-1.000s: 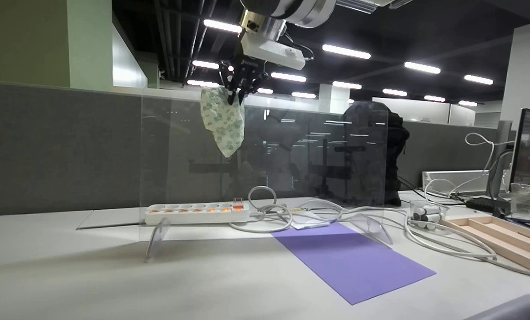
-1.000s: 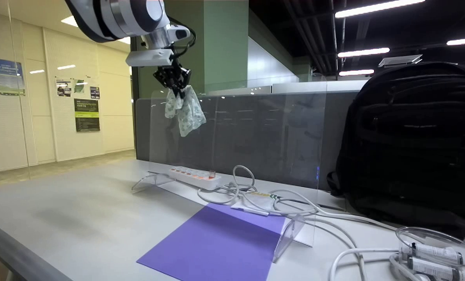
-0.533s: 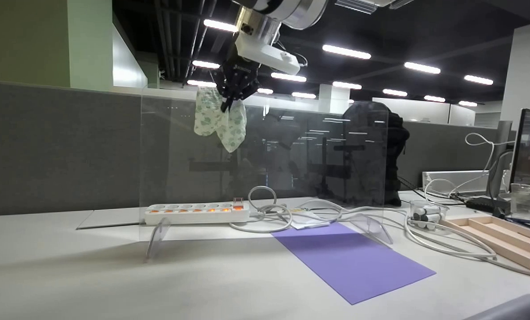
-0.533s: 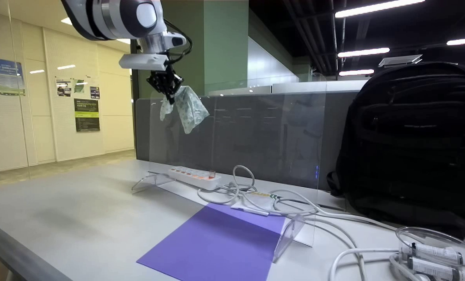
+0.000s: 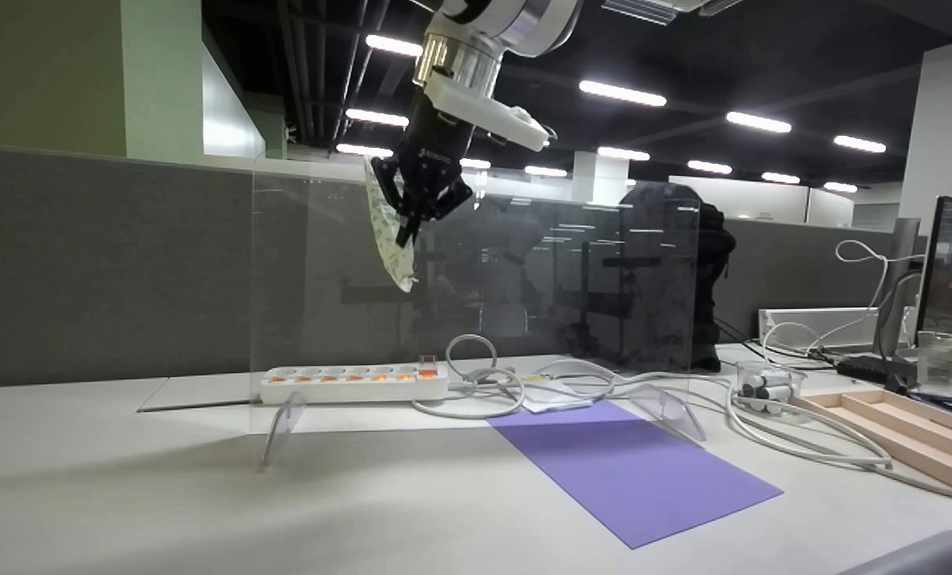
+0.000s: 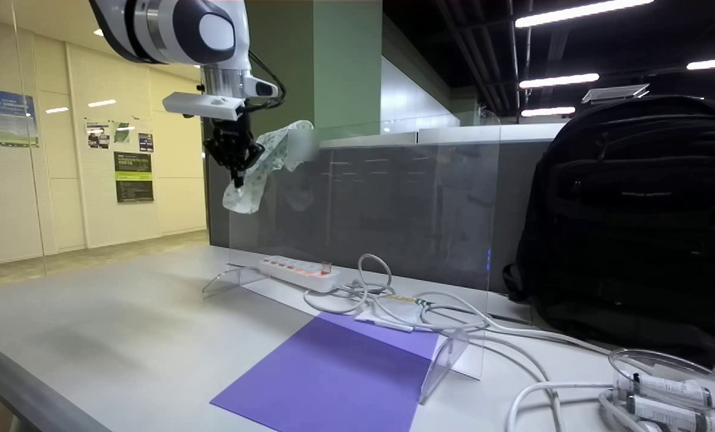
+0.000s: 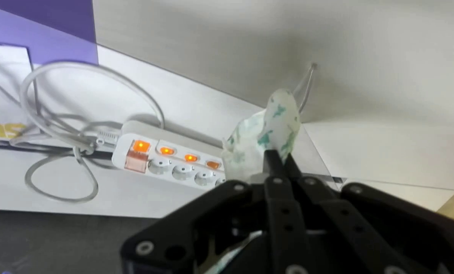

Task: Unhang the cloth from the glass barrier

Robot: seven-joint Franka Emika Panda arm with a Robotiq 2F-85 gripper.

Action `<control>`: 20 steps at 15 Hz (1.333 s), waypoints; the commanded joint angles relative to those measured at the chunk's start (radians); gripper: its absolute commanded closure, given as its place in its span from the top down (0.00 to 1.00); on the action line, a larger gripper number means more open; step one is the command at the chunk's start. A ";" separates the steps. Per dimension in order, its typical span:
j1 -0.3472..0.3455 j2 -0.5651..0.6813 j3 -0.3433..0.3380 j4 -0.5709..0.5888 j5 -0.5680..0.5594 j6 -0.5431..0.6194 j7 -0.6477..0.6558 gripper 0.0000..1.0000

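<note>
The cloth (image 5: 384,235), pale with green leaf marks, is creased and slanted beside my gripper (image 5: 406,231). In an exterior view the cloth (image 6: 270,153) runs from low at the fingertips up and back to the barrier's top edge. The glass barrier (image 5: 524,295) stands upright on the table; it also shows in an exterior view (image 6: 393,204). In the wrist view my fingers (image 7: 278,160) are together on the cloth (image 7: 246,152), which bulges past the tips; another bit shows lower down behind the fingers. I cannot tell whether the cloth touches the glass.
A white power strip (image 5: 352,391) and loose cables (image 5: 484,383) lie behind the glass. A purple sheet (image 5: 636,471) lies partly under it. A clear foot (image 5: 280,431) juts forward. A grey partition (image 5: 109,271) and black backpack (image 6: 633,228) stand behind. A pink tray (image 5: 899,431) is at the side.
My gripper has moved down, and in an exterior view also away from the glass. The cloth, which hung down spread out, now trails upward and back from the fingertips.
</note>
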 commanded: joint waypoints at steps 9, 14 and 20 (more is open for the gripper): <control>0.020 -0.003 -0.050 -0.112 0.049 -0.216 0.008 0.00; 0.020 -0.005 -0.059 -0.141 0.035 -0.215 0.028 0.00; 0.022 -0.013 -0.060 -0.146 0.065 -0.181 0.019 0.55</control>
